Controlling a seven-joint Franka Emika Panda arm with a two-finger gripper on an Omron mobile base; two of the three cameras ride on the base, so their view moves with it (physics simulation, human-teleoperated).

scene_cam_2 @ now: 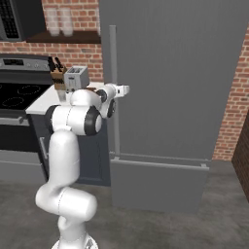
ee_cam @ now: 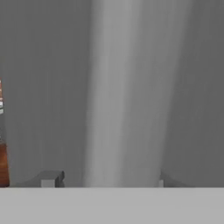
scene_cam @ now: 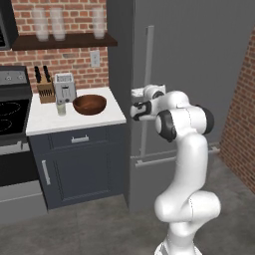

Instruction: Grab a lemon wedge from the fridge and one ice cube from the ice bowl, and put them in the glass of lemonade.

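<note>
The fridge (scene_cam: 199, 64) is a tall dark grey appliance with its door closed, so the lemon wedge is hidden. My gripper (scene_cam: 143, 94) is at the long light grey handle (ee_cam: 124, 87), about mid-height. One fingertip (ee_cam: 52, 178) stands left of the bar with a gap, and the other is at its right edge, so the jaws straddle the handle without clamping it. On the white counter (scene_cam: 45, 122) left of the fridge sit the reddish-brown ice bowl (scene_cam: 89, 104) and the small glass of lemonade (scene_cam: 61, 109).
A toaster (scene_cam: 64, 87) and a knife block (scene_cam: 46, 89) stand at the back of the counter. A stove (scene_cam: 10, 114) is at the left. A shelf (scene_cam: 60, 41) above holds frosted tumblers. A brick wall (scene_cam: 241, 129) closes in on the right of the fridge.
</note>
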